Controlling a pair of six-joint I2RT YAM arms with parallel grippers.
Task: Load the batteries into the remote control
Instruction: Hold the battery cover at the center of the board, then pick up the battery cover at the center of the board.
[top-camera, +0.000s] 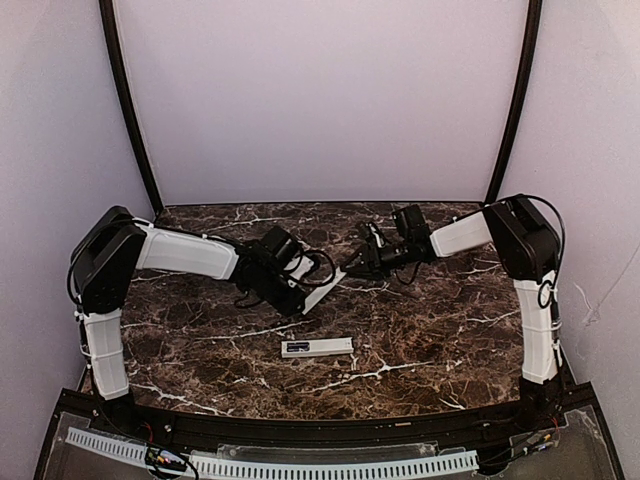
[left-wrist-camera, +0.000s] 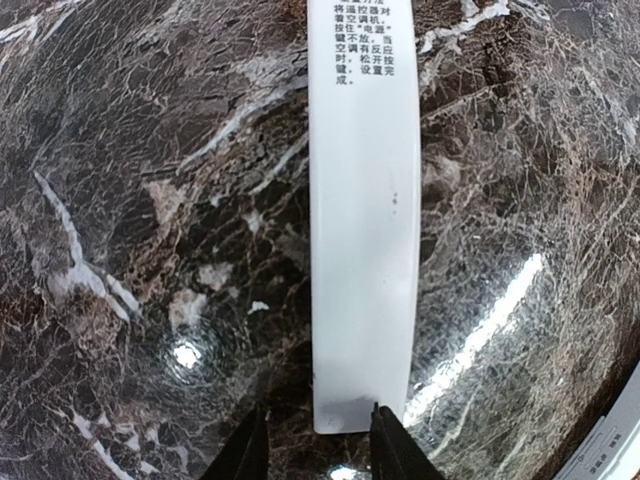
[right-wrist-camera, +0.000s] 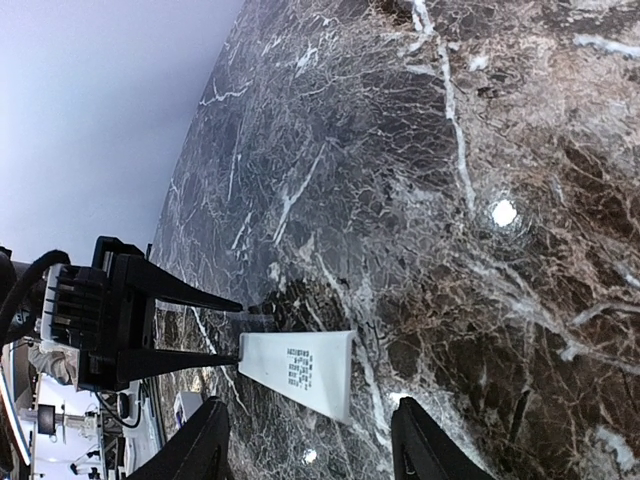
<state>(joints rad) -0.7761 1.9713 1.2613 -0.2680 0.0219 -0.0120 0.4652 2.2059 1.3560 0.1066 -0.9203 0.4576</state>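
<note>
1. Top external view: remote control (top-camera: 317, 347) lies flat on the marble surface (top-camera: 430, 340), dark patch at its left end, apart from both arms.
2. Left wrist view: left fingers (left-wrist-camera: 248, 455) stand open at one end of a white cover piece (left-wrist-camera: 362, 250) with printed text, beyond the remote control's far side.
3. Right wrist view: right fingers (right-wrist-camera: 205, 445) stand spread and empty, the cover piece's other end just ahead of them.

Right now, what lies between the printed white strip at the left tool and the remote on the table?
Nothing: in the top view only bare marble table separates the strip, at the left tool, from the remote.
</note>
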